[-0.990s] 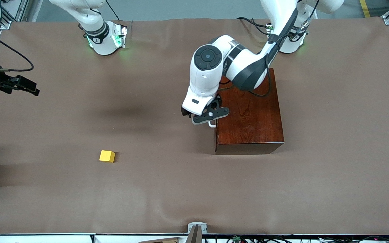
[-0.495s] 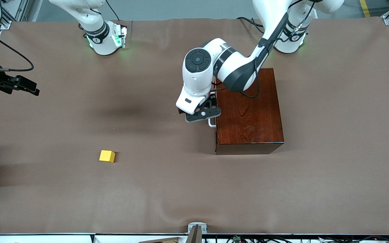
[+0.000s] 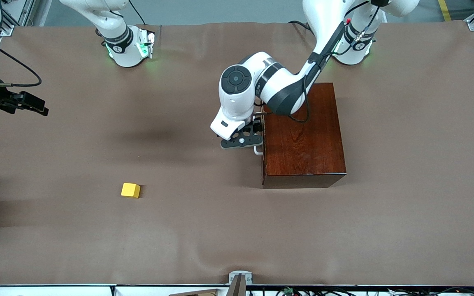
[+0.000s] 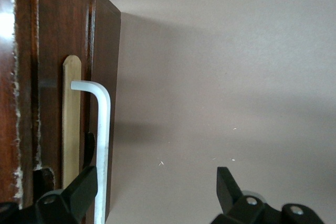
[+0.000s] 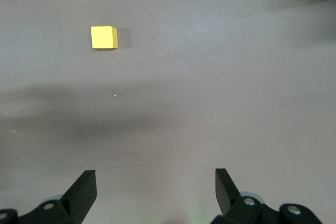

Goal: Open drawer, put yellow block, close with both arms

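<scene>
The left gripper (image 3: 242, 142) is hanging with fingers spread at the drawer (image 4: 71, 124) front, one finger (image 4: 79, 190) alongside the white handle (image 3: 257, 151), the drawer sitting flush in the wooden box (image 3: 303, 135). The yellow block (image 3: 131, 190) is lying alone on bare table (image 3: 405, 213), at about eight o'clock from the box. The right gripper (image 5: 156, 192), fingers spread, is waiting over the table's right-arm end.

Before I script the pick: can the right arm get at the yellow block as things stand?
Probably yes. The block lies alone on bare table, nothing on or beside it, and the right gripper hangs open above, waiting; the left gripper is busy at the drawer handle.
</scene>
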